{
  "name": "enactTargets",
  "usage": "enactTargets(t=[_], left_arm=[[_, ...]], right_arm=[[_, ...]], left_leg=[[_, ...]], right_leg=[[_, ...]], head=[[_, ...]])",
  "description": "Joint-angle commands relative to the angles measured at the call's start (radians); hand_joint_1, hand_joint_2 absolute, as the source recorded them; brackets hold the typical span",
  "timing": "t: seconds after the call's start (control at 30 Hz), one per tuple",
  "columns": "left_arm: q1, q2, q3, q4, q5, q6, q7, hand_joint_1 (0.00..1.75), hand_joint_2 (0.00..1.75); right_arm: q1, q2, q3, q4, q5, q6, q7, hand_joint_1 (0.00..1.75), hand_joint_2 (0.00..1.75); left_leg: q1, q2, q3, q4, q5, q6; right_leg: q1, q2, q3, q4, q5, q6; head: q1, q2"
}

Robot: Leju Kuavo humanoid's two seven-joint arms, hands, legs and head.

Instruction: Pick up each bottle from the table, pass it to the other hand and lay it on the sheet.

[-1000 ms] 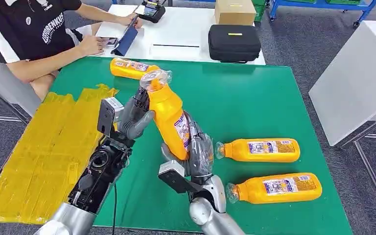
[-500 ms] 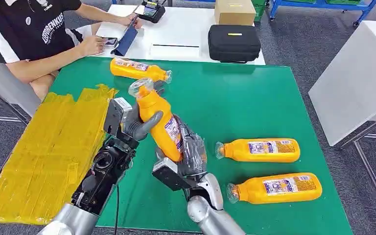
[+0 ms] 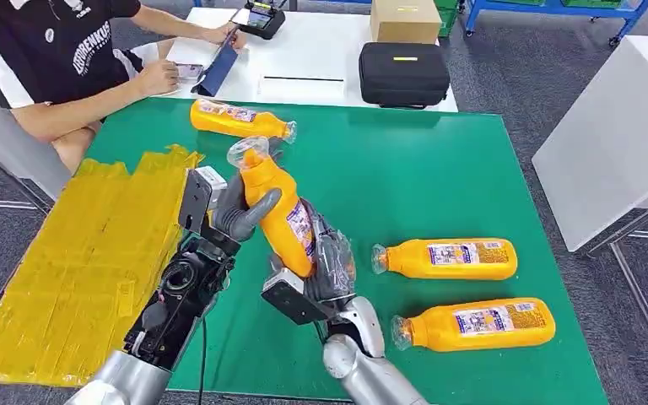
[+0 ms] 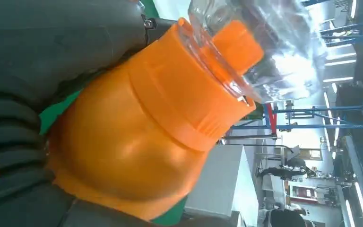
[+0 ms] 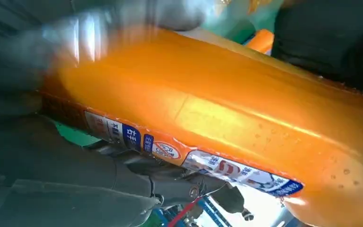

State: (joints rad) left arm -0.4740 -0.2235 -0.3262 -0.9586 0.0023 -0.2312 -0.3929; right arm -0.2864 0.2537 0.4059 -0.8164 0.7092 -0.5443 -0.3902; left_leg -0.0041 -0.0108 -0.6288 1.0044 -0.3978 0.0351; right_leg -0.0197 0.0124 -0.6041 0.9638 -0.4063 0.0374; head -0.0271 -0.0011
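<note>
The held bottle stands tilted above the green table, cap end toward 11 o'clock, in the middle of the handover. The right hand clasps its lower body from the 5 o'clock side, and the left hand wraps the shoulder just under the cap, its thumb lying across the orange plastic; both hands grasp it at once.

The bottle looks like stiff moulded plastic with a glossy, probably slick skin, and a crinkly clear wrap over the cap that would give no firm hold. I judge it moderately heavy if full, so the flat-sided body or the shoulder below the ribbed collar is the place to grip, not the wrapped cap.

Two more bottles lie at 3 o'clock, another at 12. The yellow sheet lies at 9 o'clock.
</note>
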Motion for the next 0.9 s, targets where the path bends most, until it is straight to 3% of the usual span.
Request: enactTargets(t=[0.03,0.07,0.9], left_arm=[[-0.039,0.013,-0.029,0.045,0.005,-0.005,0.003,1.68,1.75],[-0.041,0.012,-0.031,0.05,0.005,-0.006,0.003,1.75,1.75],[-0.055,0.0,-0.03,0.081,-0.01,-0.007,-0.017,1.75,1.75]], right_arm=[[-0.049,0.01,0.007,0.094,0.032,-0.01,0.001,1.75,1.75],[-0.044,0.009,0.007,0.082,0.037,-0.004,0.006,1.75,1.75],[-0.019,-0.003,-0.029,0.044,0.049,-0.014,0.001,1.75,1.75]], left_leg=[[0.001,0.001,0.003,0.0,-0.002,-0.002],[0.001,0.001,0.004,0.0,-0.002,-0.002],[0.0,0.0,0.003,0.0,-0.001,-0.002]], right_leg=[[0.001,0.0,0.003,0.0,-0.001,-0.002],[0.001,-0.001,0.004,0.0,-0.002,-0.002],[0.001,-0.001,0.003,0.0,-0.001,-0.001]], head=[[0.0,0.0],[0.0,0.0],[0.0,0.0]])
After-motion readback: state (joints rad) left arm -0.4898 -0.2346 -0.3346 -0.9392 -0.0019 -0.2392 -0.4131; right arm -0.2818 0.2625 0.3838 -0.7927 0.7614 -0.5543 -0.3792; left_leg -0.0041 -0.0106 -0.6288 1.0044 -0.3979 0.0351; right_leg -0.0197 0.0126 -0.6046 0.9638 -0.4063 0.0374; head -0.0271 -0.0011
